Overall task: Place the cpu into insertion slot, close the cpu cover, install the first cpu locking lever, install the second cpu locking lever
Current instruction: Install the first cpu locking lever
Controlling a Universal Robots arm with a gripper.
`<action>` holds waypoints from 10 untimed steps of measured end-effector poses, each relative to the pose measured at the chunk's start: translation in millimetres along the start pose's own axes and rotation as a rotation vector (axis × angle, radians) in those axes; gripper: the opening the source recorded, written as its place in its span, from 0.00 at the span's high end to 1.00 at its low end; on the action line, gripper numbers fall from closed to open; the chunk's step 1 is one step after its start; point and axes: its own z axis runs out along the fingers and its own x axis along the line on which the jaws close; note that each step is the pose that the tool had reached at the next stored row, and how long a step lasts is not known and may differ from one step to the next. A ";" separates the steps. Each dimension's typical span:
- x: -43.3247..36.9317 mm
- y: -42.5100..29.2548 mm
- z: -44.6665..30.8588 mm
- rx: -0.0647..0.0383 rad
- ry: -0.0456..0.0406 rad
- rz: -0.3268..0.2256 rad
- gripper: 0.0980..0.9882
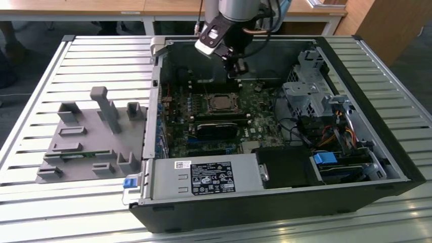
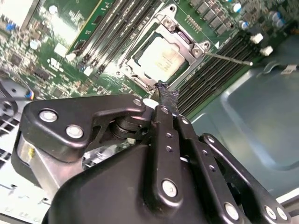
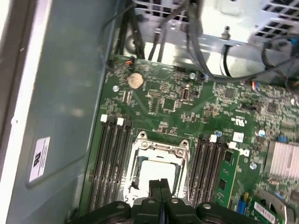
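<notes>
Black pincer (image 2: 163, 95) right up close in both wrist views, fingertips pressed together, pinching nothing. Hangs tip-down over the green motherboard (image 3: 187, 100), just beside one edge of the insertion slot (image 2: 132, 71); touching or not, cannot tell. Sitting in that slot, the cpu (image 2: 161, 58), pale metal top facing up. Lying flat around it, the cpu cover (image 3: 161, 148), a silvery frame with the chip showing through its window. Sticking out from one corner of the socket, a thin metal rod (image 2: 229, 58), angled across the neighbouring memory slots (image 2: 210, 70). Flanking the socket on both sides, more of those long dark slots. Over in the exterior view, an open computer case (image 1: 270, 212) lying on a slatted worktop (image 1: 40, 202), and a grey fixture block (image 1: 88, 136) on the exterior view's left of it.
</notes>
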 end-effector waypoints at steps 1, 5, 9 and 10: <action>0.0 0.0 0.0 0.000 0.0002 -0.019 0.99; 0.0 0.0 0.0 0.002 0.0001 -0.079 0.99; 0.0 -0.1 0.0 0.004 -0.0002 -0.127 0.99; 0.0 -0.1 0.0 0.004 -0.0005 -0.138 0.99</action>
